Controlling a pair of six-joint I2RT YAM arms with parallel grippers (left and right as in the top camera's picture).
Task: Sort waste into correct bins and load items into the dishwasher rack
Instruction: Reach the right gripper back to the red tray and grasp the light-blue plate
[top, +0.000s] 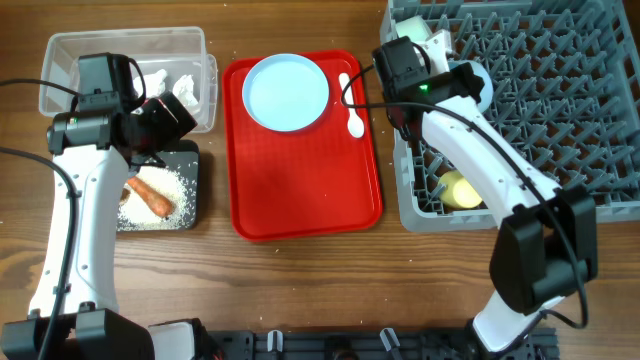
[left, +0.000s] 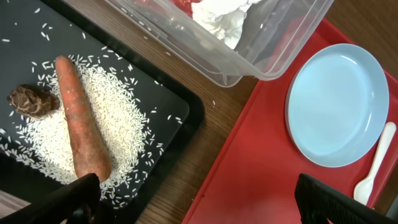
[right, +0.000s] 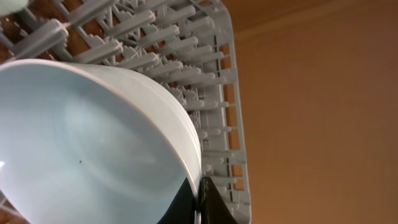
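Your right jaws are pinching the rim of a pale blue-green bowl (right: 93, 143). In the right wrist view the rim passes between the dark fingers at the bottom edge, and the bowl stands on edge with its hollow facing lower left. It sits over the upper left corner of the dishwasher rack (top: 560, 90), with pegs directly behind it; whether it touches them, you cannot tell. I judge the coming move to be lowering it between peg rows before you let go. The yellow cup (top: 458, 188) lies in the rack's lower left corner. Your left jaws are spread and hold nothing, above the black tray (left: 25, 25) where the carrot (left: 81, 124), rice (left: 118, 130) and brown lump (left: 31, 101) lie. Not yet loaded are the plate (top: 287, 92) and the white spoon (top: 352, 108), on the red tray (top: 300, 200) at mid-frame overhead. The spoon lies just left of your right jaws with its long axis running top to bottom, so the right arm (top: 470, 150) is nearer
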